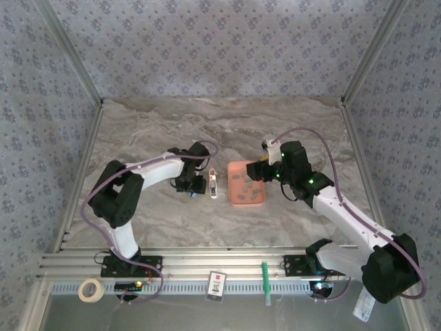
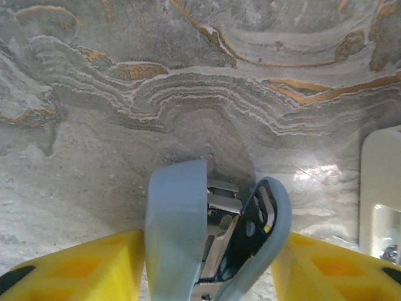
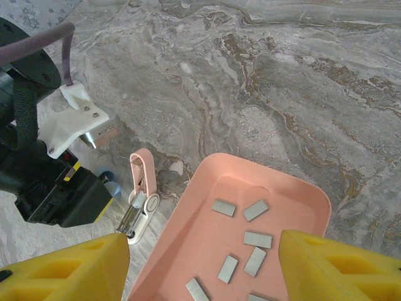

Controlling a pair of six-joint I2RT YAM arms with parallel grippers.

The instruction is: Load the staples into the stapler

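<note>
Stapler (image 2: 182,226) between the closing fingers of left end effector (image 2: 210,266), nose pointing tableward; right end effector (image 3: 200,269) released.

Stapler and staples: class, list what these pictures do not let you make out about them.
- Left wrist view: the stapler is cut off by the bottom edge; shadow hides what sits in its open inside.
- Right wrist view: the bottom edge cuts the tray, so the staples cannot all be counted.
- Top view: the staples are too small to count.
</note>
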